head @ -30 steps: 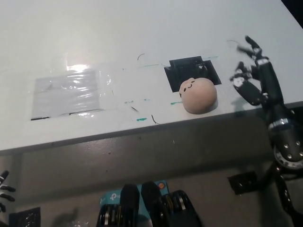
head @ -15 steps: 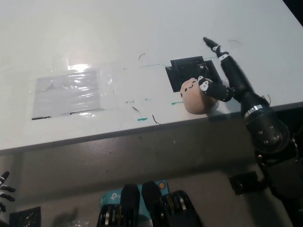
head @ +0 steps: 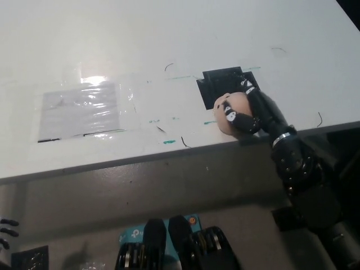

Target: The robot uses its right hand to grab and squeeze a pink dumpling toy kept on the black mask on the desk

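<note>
L hand point(head: 4, 233): only dark fingertips show at the far lower-left edge, below the desk level, resting; can't tell if spread or curled, too little in view.

Desk point(head: 169, 39): white top, front edge runs across the pic w/ a slight tilt, grey band under it.

Left part of the desk: clear plastic sheet point(head: 81, 109) lying flat over a grey patch, shiny w/ a bright glare spot near its top. Black line along its lower edge.

Mid desk, going right: small green tape marks point(head: 167, 142) and a few thin black pen squiggles point(head: 184, 142) near the front edge; another green strip higher up next to the mask. All flat, none of it between the hand and the toy.

Black mask point(head: 216, 84): dark square patch on the desk, right of centre, near the front edge. Its right and lower parts are covered by the toy and the arm.

Pink dumpling toy point(head: 228, 107): sits on the lower edge of the mask, round, pale pink, small face marks at its left side. Only its left and top show; rest hidden by fingers.

R hand point(head: 247, 109): black, comes in from lower right over the desk edge, fingers wrapped round the toy's right side and front, clamped on it. Forearm crosses the desk's front edge just behind.
</note>
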Tool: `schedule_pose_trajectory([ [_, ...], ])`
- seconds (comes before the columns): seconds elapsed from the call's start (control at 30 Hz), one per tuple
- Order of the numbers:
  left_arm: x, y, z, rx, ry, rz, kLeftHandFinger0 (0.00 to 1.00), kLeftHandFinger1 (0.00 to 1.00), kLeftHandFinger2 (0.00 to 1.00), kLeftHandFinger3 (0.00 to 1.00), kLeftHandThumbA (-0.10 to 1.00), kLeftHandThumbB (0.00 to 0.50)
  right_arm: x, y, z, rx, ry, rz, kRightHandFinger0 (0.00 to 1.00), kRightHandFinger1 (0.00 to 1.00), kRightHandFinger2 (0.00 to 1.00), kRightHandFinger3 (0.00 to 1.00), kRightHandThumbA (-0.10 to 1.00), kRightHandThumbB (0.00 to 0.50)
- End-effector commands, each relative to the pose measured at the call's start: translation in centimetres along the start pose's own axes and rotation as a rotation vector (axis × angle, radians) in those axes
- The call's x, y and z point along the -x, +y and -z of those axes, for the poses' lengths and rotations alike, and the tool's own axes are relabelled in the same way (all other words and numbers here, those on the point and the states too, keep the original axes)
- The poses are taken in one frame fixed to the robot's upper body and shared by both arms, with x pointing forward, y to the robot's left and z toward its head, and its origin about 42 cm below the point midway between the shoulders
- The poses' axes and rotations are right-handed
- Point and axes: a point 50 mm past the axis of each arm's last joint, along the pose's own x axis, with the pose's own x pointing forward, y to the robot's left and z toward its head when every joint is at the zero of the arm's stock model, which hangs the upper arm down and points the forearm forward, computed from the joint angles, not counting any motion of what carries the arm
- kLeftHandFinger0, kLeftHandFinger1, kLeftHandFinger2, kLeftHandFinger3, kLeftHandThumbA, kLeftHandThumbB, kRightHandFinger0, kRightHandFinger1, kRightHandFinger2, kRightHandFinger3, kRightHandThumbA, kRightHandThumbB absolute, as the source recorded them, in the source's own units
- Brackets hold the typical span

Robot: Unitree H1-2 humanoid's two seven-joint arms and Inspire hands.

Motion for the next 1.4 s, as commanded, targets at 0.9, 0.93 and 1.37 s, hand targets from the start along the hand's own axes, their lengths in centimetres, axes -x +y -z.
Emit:
schedule_pose_trajectory([
  [0.9,0.2,2.3,-4.6,-0.04,-0.073,0.03,0.14,0.38,0.54,0.59,1.0,0.448,-0.3,8.3,-2.4,0.256,-0.334,0.012,0.0,0.14,0.32,0.44,-0.1,0.0],
  [0.93,0.2,2.3,-4.6,-0.038,-0.069,0.027,0.15,0.4,0.55,0.59,1.0,0.441,-0.3,8.1,-2.6,0.255,-0.347,0.083,0.0,0.18,0.4,0.18,-0.1,0.002],
  [1.37,1.0,2.0,-4.0,-0.036,-0.079,0.015,0.19,0.43,0.56,0.64,1.0,0.381,-2.2,-1.9,-6.1,0.179,-0.63,0.549,0.0,0.05,0.46,0.35,-0.1,0.125],
])
